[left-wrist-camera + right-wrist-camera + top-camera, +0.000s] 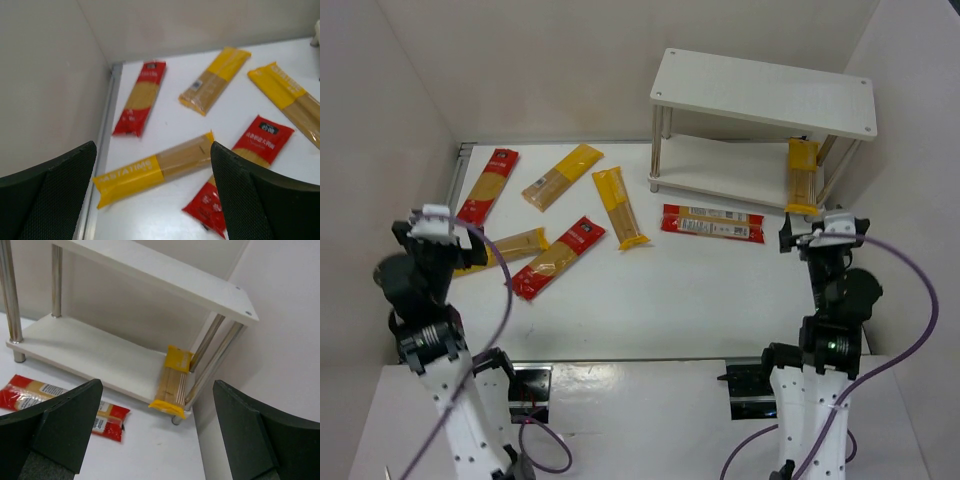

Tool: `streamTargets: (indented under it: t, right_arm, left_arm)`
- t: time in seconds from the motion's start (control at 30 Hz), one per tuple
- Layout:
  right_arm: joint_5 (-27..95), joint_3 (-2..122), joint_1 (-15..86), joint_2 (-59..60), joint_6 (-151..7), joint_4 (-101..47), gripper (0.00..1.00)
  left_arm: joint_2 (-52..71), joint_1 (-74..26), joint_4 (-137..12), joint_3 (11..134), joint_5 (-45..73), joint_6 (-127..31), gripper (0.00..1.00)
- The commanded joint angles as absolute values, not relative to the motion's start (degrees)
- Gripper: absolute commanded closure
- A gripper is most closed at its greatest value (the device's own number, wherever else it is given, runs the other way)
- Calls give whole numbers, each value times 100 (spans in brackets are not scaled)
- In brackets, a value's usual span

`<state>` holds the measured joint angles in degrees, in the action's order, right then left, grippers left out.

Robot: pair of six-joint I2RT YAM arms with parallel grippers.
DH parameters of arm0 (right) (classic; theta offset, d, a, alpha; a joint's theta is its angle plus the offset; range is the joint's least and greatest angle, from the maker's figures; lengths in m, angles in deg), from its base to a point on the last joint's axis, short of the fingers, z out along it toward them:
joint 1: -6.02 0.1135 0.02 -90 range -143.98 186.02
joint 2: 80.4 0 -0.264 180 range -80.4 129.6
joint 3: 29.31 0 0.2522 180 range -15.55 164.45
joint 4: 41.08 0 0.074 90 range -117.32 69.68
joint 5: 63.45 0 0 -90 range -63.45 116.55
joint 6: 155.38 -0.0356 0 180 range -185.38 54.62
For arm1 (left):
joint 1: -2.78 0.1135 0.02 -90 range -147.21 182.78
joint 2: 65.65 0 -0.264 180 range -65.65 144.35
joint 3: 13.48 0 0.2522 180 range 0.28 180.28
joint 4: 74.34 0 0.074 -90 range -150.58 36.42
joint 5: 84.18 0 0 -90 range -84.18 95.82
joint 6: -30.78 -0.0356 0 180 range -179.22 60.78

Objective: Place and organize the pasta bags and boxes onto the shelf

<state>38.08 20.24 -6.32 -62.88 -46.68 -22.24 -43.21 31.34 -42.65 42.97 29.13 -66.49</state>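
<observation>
top view: finds the shelf (765, 95) at the far right of the tabletop (700, 290), with 1 shelved yellow pack (802, 175) laid lengthwise at the right end of the lower tier, likely to leave room beside it. counts 6 other packs lying flat and scattered on the tabletop.

left wrist view: shows the left hand (152, 145) spread wide and empty above the pastatime pack (155, 167), probably lined up for a grab.

right wrist view: shows the right hand (157, 382) wide, holding nothing, facing the shelved yellow pack, whose front end pokes past the edge.
</observation>
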Motion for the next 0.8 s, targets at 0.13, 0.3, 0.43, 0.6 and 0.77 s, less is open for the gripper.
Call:
streamTargets:
  t: [0.13,0.3,0.43,0.6,0.77]
  right_arm:
    - [5089,4086,-946,-4026,-4692,-115,0]
    - [4224,4667,843,-2603,-4752,880,0]
    - [1616,4361,3933,-2030,-5245,424,0]
    - [1855,4948,4275,-563,-5316,-49,0]
    - [1855,5791,4548,826,-5202,-788,0]
  left_arm:
    - [-924,3073,-1780,6591,3332,-7246,0]
    - [-562,2916,-1716,6515,3412,-6221,0]
    - [-1551,2845,-2181,6217,2914,-5764,0]
    - [-3398,2845,-3262,5135,2148,-5685,0]
    - [-3709,2792,-3175,5055,1480,-5605,0]
